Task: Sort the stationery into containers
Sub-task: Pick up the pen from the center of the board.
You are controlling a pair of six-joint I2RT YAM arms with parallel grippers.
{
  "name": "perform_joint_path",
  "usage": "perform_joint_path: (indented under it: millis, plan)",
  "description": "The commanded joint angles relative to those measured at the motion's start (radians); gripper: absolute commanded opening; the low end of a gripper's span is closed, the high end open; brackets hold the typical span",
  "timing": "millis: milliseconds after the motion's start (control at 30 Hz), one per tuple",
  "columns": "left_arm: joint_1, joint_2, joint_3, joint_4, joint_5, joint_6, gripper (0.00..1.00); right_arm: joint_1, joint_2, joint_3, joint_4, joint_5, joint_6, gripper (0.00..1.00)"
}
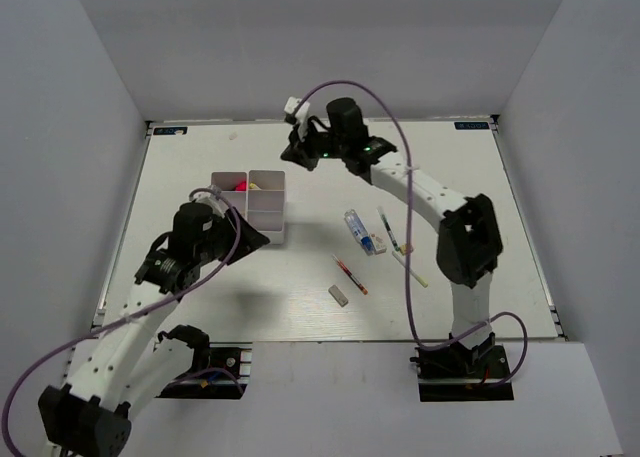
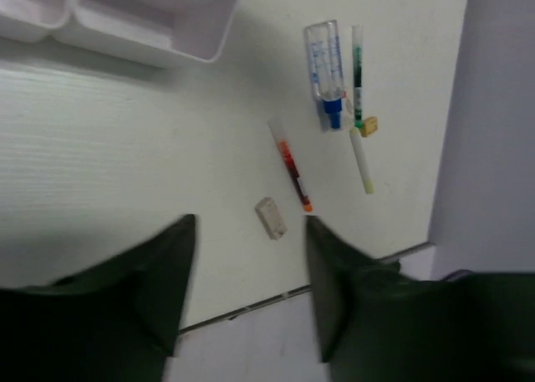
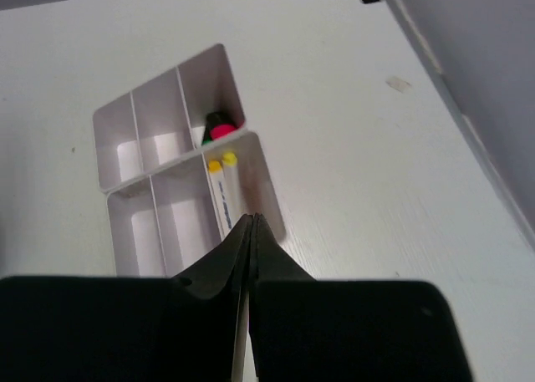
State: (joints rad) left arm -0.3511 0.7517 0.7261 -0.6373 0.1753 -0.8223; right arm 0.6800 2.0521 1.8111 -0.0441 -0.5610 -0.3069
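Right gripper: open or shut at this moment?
Shut. In the right wrist view the right gripper has its jaws pressed together at the tips, nothing between them.

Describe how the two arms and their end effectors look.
Both the left arm and the right arm have white links with black joints, and a purple cable loops alongside each. Green lights glow near the right wrist. The left end effector and right end effector have dark, tapered fingers.

Robot lab cell: white table (image 1: 480, 177) boxed by plain grey walls (image 1: 60, 127), left arm (image 1: 120, 342), right arm (image 1: 420, 189) bolted at edge.
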Motion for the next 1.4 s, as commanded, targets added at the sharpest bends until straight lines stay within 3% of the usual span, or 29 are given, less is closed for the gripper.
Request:
perform_joint_path:
  millis: [0,133,167,233,300,433,567,600,733,1000,1367]
  plan:
    - [-0.006,0.078,-0.014,0.169,0.147,0.04,0.54,-0.055,-0.177,-0.073,-0.1,0.144,0.066,0.0]
    - [-0.019,0.184,-0.005,0.246,0.227,0.078,0.27,-0.117,-0.363,-0.254,-0.241,0.196,0.023,0.04]
    - [-0.032,0.224,0.005,0.255,0.24,0.078,0.25,-0.137,-0.38,-0.274,-0.34,0.213,0.005,0.16]
    - [-0.044,0.267,0.018,0.28,0.254,0.103,0.25,-0.183,-0.423,-0.33,-0.445,0.256,-0.02,0.26]
    - [-0.072,0.332,0.042,0.304,0.263,0.112,0.29,-0.224,-0.472,-0.384,-0.549,0.277,-0.049,0.34]
    - [-0.137,0.445,0.107,0.332,0.273,0.14,0.54,-0.273,-0.532,-0.478,-0.74,0.3,-0.1,0.38]
    - [-0.206,0.56,0.179,0.344,0.211,0.17,0.71,-0.307,-0.63,-0.645,-0.804,0.325,-0.129,0.46]
    - [-0.23,0.58,0.193,0.344,0.199,0.186,0.73,-0.307,-0.642,-0.666,-0.795,0.338,-0.142,0.55]
    - [-0.281,0.65,0.24,0.324,0.148,0.195,0.75,-0.316,-0.685,-0.804,-0.792,0.384,-0.175,0.6]
    - [-0.379,0.663,0.243,0.295,0.043,0.161,0.76,-0.312,-0.649,-0.881,-0.768,0.429,-0.181,0.6]
    - [-0.439,0.396,0.096,0.22,-0.112,0.109,0.76,-0.306,-0.428,-0.845,-0.617,0.429,-0.103,0.59]
